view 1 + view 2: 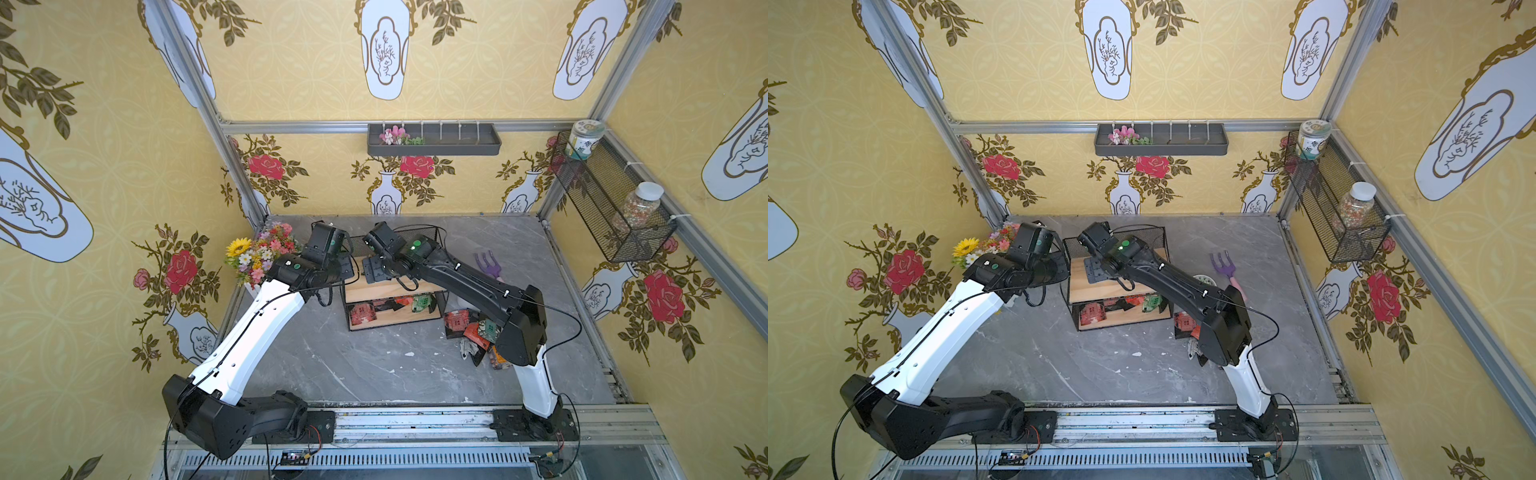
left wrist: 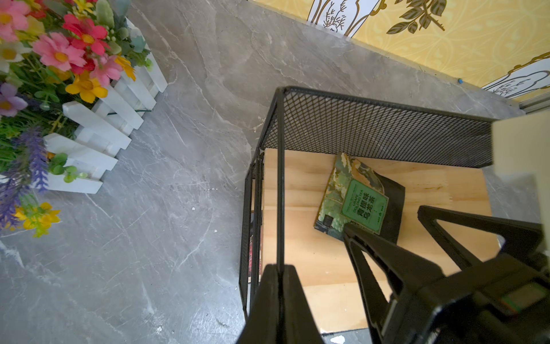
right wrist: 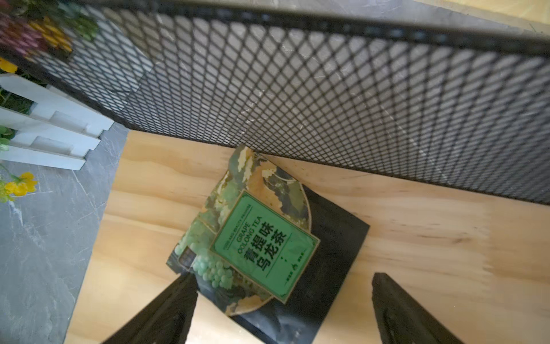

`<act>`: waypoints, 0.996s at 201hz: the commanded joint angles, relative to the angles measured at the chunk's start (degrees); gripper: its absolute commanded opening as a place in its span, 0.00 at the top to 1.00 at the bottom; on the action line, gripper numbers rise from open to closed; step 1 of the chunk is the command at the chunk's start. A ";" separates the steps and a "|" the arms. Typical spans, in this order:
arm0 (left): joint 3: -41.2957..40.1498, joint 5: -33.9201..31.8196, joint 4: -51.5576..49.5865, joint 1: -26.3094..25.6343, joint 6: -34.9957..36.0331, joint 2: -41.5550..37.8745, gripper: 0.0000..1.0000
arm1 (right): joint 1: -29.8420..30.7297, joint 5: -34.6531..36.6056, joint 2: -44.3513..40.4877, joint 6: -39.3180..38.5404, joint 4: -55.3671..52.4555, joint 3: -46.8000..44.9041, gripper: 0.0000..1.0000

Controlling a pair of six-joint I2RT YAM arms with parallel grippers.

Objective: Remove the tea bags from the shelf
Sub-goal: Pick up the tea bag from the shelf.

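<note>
Green grape-print tea bag (image 3: 253, 238), mid-frame on the shelf (image 3: 416, 238), lies between the right gripper's (image 3: 284, 277) parted jaws; left gripper (image 2: 279, 268) clamps the shelf frame.

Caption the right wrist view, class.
Open right gripper above a green square foil tea bag on the black wire-mesh shelf, top wooden board.

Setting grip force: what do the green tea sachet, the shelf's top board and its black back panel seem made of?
Green square tea sachet: likely foil or laminated film, slightly glossy; its printed face curls at one edge. Shelf's light top board: bare-looking wood, matt, grain lines visible. Black back panel: probably painted metal mesh, matt; diamond openings show the grey tabletop behind.
</note>
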 commanded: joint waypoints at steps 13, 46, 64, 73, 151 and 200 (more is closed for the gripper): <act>-0.35 -0.59 2.80 0.08 -0.11 -0.48 1.00 | -0.10 -0.38 1.85 -0.68 1.83 1.86 0.03; -0.79 -0.40 3.06 0.01 -0.45 -0.57 1.00 | -0.20 0.54 5.14 -1.61 0.26 4.23 0.03; -1.10 -0.36 3.15 0.09 -0.52 -0.63 1.00 | -0.14 0.76 5.91 -1.98 0.42 4.27 0.03; -1.23 -0.36 3.12 0.03 -0.57 -0.74 1.00 | -0.16 0.83 6.24 -2.00 0.27 4.27 0.05; -0.97 -0.44 3.24 0.03 -0.50 -0.60 1.00 | -0.57 0.04 2.36 0.71 1.26 -6.11 0.33; -0.65 -0.55 3.19 0.09 -0.23 -0.51 1.00 | -0.90 0.28 0.69 0.98 1.18 -7.30 0.58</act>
